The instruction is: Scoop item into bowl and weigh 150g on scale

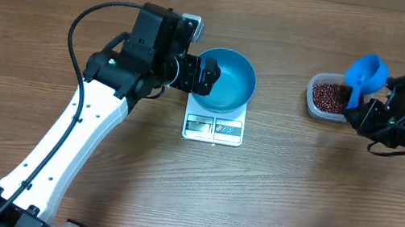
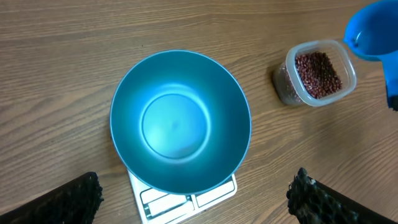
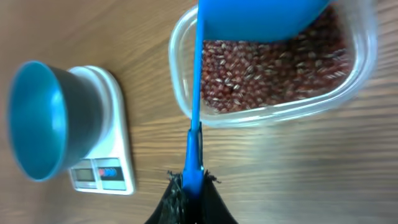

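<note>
1. Now, the round bright blue bowl (image 1: 231, 76) stands on the small flat white square scale (image 1: 213, 129), near the middle of the brown wooden table (image 1: 296, 193). It covers most of the platform, so only the front panel shows.
2. On this panel I see a display and small buttons, but the digits are too small to read.
3. The left gripper (image 1: 208, 76) hovers at the left rim of the bowl with its jaws spread wide and nothing between them. In the left wrist view the two black fingertips (image 2: 68, 199) stand far apart, one on each side of the bowl, whose smooth blue inside is in full view.
4. The many small dark red-brown beans (image 3: 273, 62) lie in the clear rounded-rectangle plastic tub (image 1: 316, 107), well apart from the scale, on the right side of the table.
5. The right gripper (image 3: 193, 193) is closed on the thin handle of the small blue plastic scoop (image 1: 366, 72) and holds it firmly.
6. The cup of the scoop hangs over the far part of the tub, and its handle runs down across the tub's rim to the gripper.
7. Whether the cup touches the beans, I cannot tell.
</note>
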Tool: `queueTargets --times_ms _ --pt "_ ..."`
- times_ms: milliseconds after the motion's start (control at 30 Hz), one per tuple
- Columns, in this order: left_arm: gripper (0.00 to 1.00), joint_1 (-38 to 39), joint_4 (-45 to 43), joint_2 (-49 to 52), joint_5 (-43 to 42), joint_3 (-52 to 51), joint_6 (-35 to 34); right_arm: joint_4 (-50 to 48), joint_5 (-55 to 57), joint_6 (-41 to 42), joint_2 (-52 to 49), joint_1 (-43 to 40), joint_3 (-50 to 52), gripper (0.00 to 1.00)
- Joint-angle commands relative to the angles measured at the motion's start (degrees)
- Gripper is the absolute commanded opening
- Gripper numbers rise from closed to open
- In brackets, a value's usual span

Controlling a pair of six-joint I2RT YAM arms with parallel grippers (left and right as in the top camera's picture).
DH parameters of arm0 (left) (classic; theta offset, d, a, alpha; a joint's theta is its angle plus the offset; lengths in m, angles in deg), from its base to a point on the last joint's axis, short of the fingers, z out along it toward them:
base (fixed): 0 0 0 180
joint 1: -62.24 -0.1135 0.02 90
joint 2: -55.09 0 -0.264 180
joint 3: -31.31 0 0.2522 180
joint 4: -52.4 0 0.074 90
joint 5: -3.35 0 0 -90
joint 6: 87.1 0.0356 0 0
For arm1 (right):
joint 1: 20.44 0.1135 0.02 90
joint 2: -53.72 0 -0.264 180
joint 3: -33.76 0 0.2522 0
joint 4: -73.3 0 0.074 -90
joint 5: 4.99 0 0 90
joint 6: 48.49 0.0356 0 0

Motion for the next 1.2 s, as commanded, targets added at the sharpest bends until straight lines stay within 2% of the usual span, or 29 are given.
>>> queueTargets --times_ms 0,200,300,567,733,867,967,1033,1167 --pt "0.99 -0.35 -0.26 -0.72 -1.27 1.11 -1.57 1.99 15.10 -1.64 1.25 4.72 -3.76 0.04" --pt "1.00 -1.33 -0.31 -0.72 -3.10 1.11 -2.23 3.30 37.64 0.55 1.16 15.15 -3.89 0.04" --pt "1.00 -2.82 -0.39 -0.72 -7.19 1.11 -3.08 3.41 46.73 0.50 1.16 20.37 -3.89 0.04" --pt "1.00 -8.09 -0.44 -0.72 -24.28 1.11 -3.37 5.35 57.09 0.20 1.16 25.94 -3.87 0.04" --pt "1.00 -10.43 -0.44 -0.72 -30.73 1.11 -3.98 6.12 57.53 0.04 1.16 25.90 -3.87 0.04" --pt "0.99 -10.80 -0.61 -0.72 -33.79 1.11 -5.86 5.79 52.76 0.11 1.16 25.44 -3.82 0.04" --pt "0.99 -10.99 -1.49 -0.72 -35.89 1.11 -5.99 6.86 51.43 2.91 1.33 23.96 -5.09 0.04" --pt "1.00 -11.50 -2.84 -0.72 -37.77 1.11 -6.23 9.38 45.11 3.30 1.33 22.18 -8.63 0.04" --pt "1.00 -11.91 -8.15 -0.72 -42.84 1.11 -9.33 15.58 23.93 3.30 1.33 15.72 -17.70 0.04"
